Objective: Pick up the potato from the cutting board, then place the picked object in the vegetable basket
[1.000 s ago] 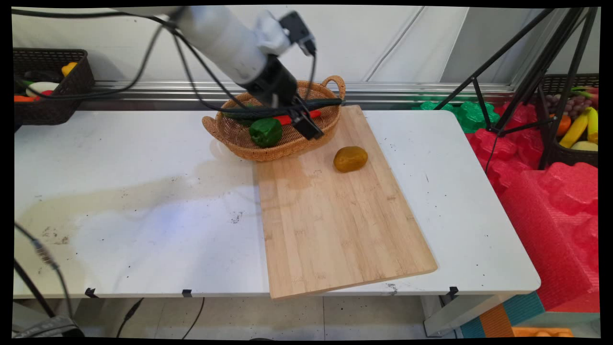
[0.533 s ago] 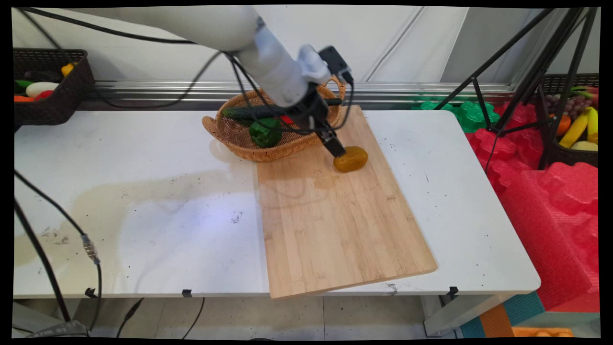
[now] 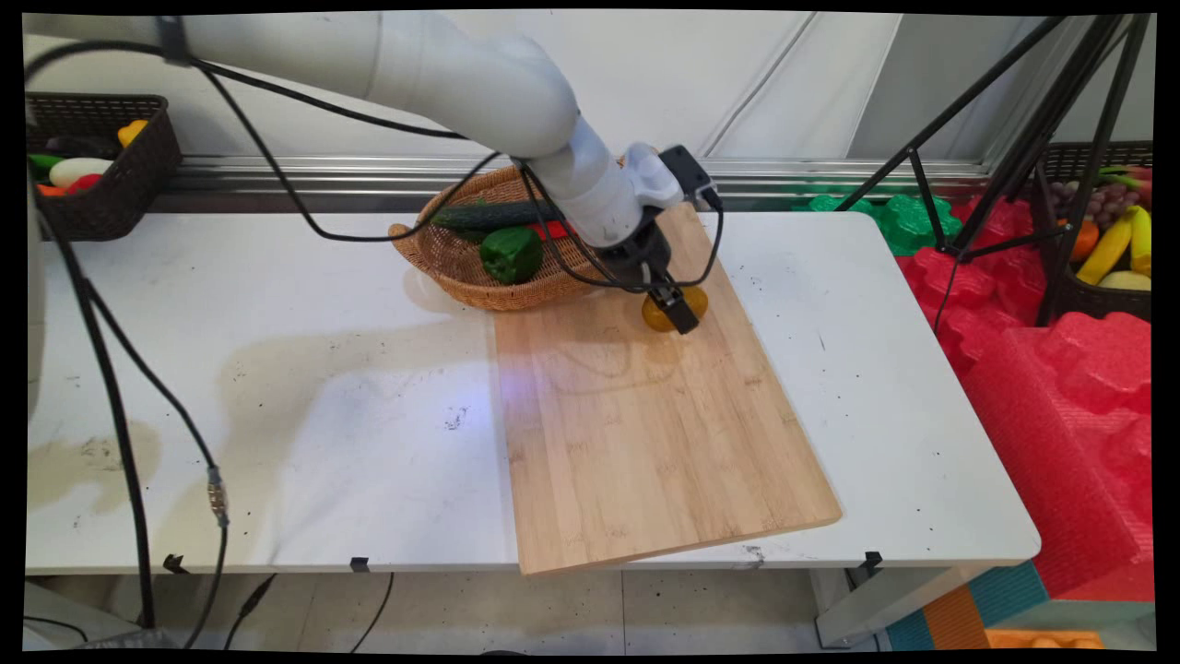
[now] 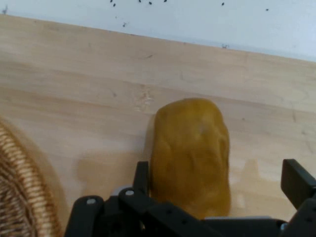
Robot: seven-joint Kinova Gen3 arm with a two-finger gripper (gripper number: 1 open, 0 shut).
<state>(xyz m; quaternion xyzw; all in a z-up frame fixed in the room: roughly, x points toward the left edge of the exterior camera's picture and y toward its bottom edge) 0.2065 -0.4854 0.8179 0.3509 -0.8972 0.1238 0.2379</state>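
A brownish-yellow potato [image 3: 656, 318] [image 4: 191, 148] lies on the far part of a wooden cutting board [image 3: 636, 415]. My gripper [image 3: 678, 309] [image 4: 217, 190] is down over the potato and open, one finger on each side of it. In the hand view the potato's near end sits between the fingers [image 4: 142, 175], with a gap left on the right side. The board's pale wood [image 4: 74, 98] surrounds the potato.
A wicker basket [image 3: 461, 272] [image 4: 22, 197] stands just left of the potato, holding a green pepper [image 3: 510, 254], a cucumber [image 3: 484, 216] and a red item. Dark baskets of produce sit at the far left [image 3: 101, 166] and far right [image 3: 1102, 240]. A tripod [image 3: 1014, 138] stands at right.
The gripper has swung from above the wicker basket to the right and down onto the board, ending astride the potato. The potato has not moved.
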